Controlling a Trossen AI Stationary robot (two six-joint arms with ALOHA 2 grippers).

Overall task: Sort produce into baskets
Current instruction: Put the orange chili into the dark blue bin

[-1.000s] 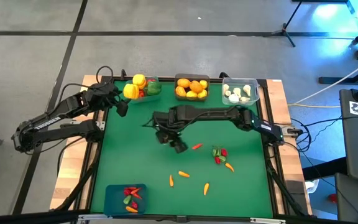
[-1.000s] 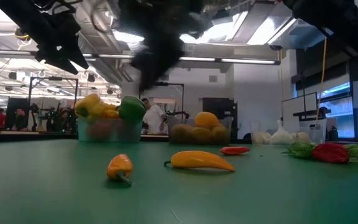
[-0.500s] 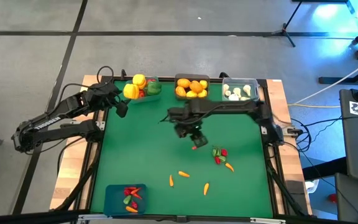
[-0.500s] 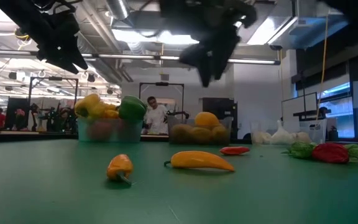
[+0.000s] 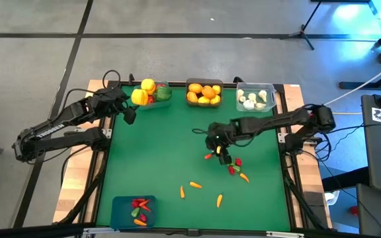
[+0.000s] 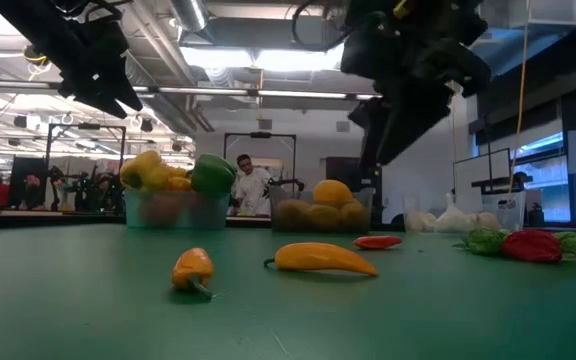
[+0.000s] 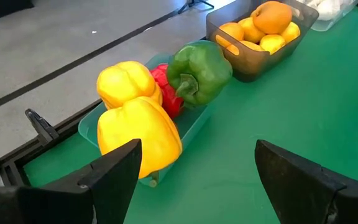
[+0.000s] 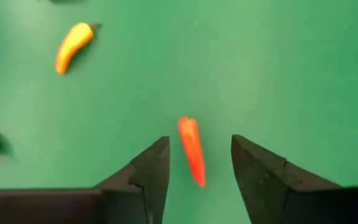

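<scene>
Robotics lab, bare ceiling ducts [image 6: 198, 45], tripod [image 5: 306, 30]

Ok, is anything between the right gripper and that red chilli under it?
Nothing visible. In the right wrist view the red chilli lies alone on bare green mat, in line with the gap of the open right gripper, which hangs above it.

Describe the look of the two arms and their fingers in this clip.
Both arms are dark, almost black, jointed links with black cables running along them. The left arm carries white lettering on its long link. The left gripper and right gripper each end in two matte black, wedge-shaped fingers with angular, tapered tips.
</scene>
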